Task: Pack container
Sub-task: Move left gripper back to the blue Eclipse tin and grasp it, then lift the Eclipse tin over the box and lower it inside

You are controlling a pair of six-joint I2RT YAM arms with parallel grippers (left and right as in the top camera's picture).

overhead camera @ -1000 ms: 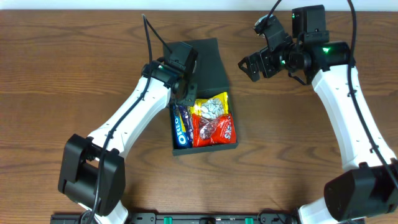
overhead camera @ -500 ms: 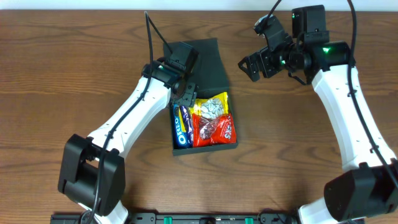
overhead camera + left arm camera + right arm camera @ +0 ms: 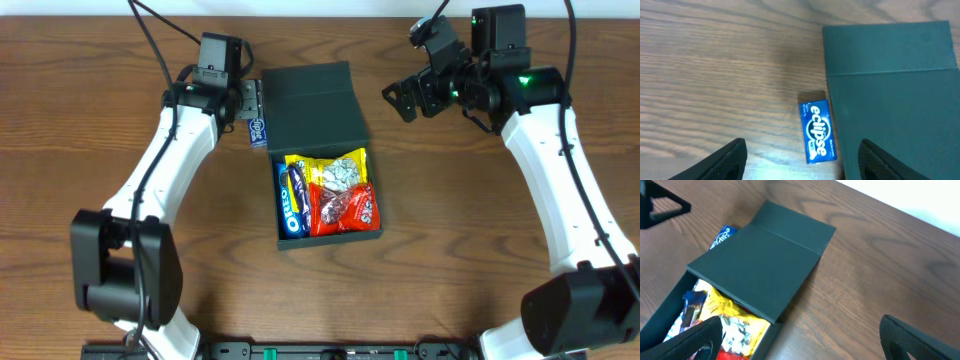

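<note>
The container is a dark green-black box at the table's middle, its flap lid lying open beyond the far side. In the open box lie an Oreo pack, a yellow packet and a red packet. A blue Eclipse gum pack lies flat on the wood against the lid's left edge. My left gripper hovers open over the gum pack, holding nothing. To the right of the container, my right gripper hangs open and empty, up in the air.
Bare brown wood surrounds the box. The table's far edge runs just behind both arms, and a black rail lines its near edge.
My left arm has pulled out of the box and swung to the upper left, and its jaws have opened. The blue gum pack now shows beside the lid. The right arm has barely moved.
</note>
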